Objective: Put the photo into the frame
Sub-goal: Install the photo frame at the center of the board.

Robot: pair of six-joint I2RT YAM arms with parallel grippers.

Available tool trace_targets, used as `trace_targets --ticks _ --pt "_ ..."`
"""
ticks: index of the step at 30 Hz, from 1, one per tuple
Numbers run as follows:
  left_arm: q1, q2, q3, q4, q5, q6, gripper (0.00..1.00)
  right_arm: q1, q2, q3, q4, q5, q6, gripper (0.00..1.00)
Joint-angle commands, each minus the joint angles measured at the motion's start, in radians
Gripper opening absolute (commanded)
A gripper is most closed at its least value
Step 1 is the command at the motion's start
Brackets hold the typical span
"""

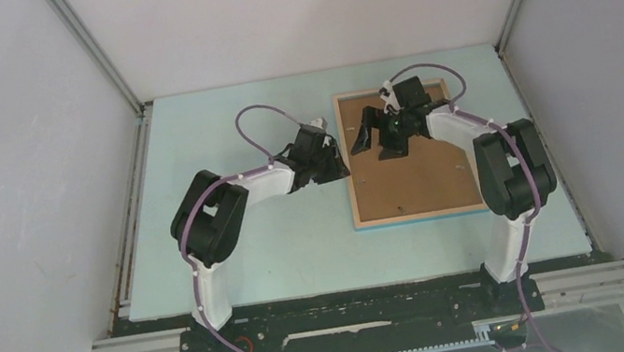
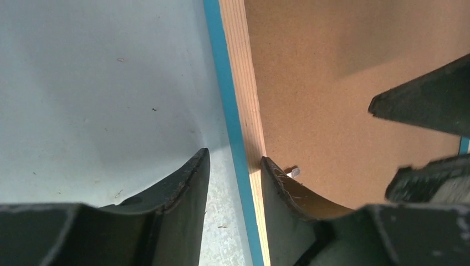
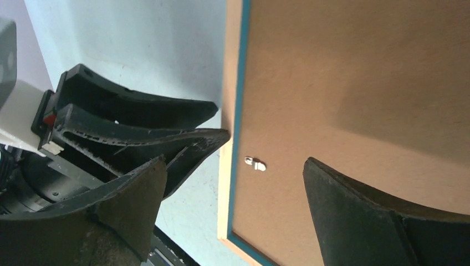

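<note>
Though the table (image 1: 280,238) shows the frame (image 1: 418,215) lying face down on its right half, wood side up with a blue edge at the rim, the photo is in no view. It may sit under the board or not be there at all, and I cannot tell which. The brown board (image 1: 422,177) fills the frame's opening and lies flat within the rails. If the photo is under it, I judge the task close to done, with only the board's fastening left. If it is not, the board has yet to come out and the main step is not begun.

The left gripper (image 2: 233,158) straddles the frame's left rail, one finger (image 2: 185,185) over the table outside it, the other at the board's edge inside. Its jaws stand partly apart, and a strip of table shows between the outer finger and the blue edge, so it is not clamped on the rail. The right gripper (image 3: 234,162) hangs over the board near the same rail, jaws wide apart, holding nothing. Just beside that rail a small metal tab (image 3: 255,163) lies on the board.

Count: one table, one frame, one board, two grippers, four tabs that I can make out, no photo.
</note>
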Motion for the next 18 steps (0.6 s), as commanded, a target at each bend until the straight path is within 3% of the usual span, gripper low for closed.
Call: trace_targets --ticks 1,5,9,18 --pt "0.001 -0.018 -0.031 0.06 0.004 0.012 0.42 0.022 -0.037 0.012 -0.037 0.012 0.0 0.95" --pt "0.002 -0.037 -0.085 0.118 0.031 -0.018 0.37 0.052 -0.021 -0.103 0.151 -0.001 0.152 0.65" --pt "0.008 -0.044 -0.132 0.166 0.064 -0.052 0.36 0.059 0.028 -0.122 0.259 0.011 0.249 0.5" --pt "0.04 -0.058 -0.186 0.245 0.118 -0.112 0.34 0.109 0.077 -0.13 0.178 0.068 0.334 0.48"
